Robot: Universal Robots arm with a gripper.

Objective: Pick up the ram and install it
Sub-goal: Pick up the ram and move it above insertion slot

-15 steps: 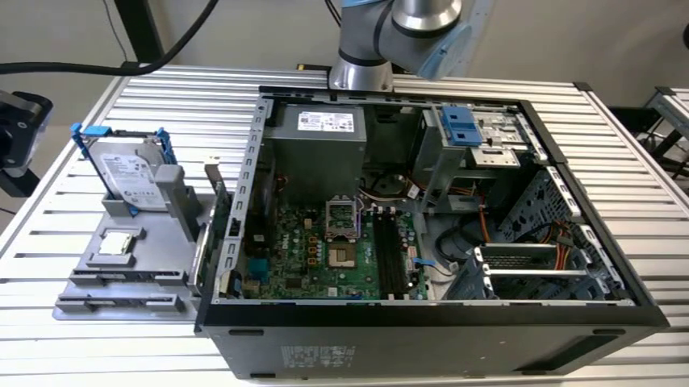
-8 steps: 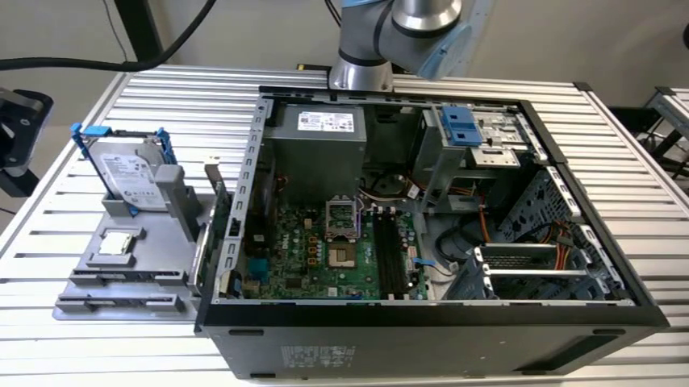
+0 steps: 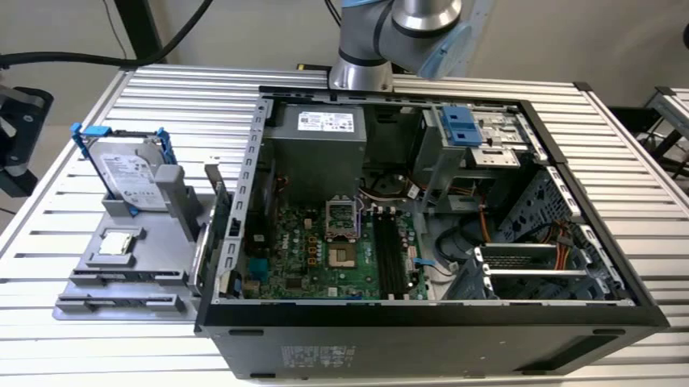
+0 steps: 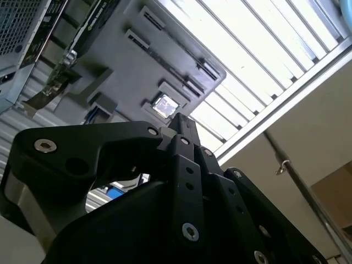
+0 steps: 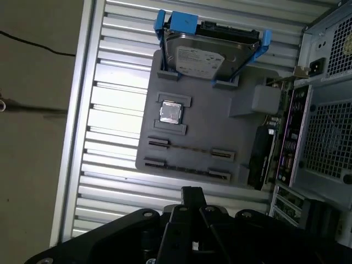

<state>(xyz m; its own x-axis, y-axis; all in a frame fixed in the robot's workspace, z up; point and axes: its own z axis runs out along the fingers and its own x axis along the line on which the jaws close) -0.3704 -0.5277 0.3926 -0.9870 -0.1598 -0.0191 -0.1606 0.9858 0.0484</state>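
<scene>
Claw [image 5: 192, 191], matte black, pinched narrow and empty near thin ram [image 5: 190, 149] edgewise in grey tray [image 5: 242, 135].

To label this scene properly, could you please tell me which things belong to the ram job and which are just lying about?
Job in hand:
ram, edge-up in the tray
gripper, shut, holding nothing, apart from the ram
slots on the motherboard

Lying about:
hard drive
processor
table
</scene>
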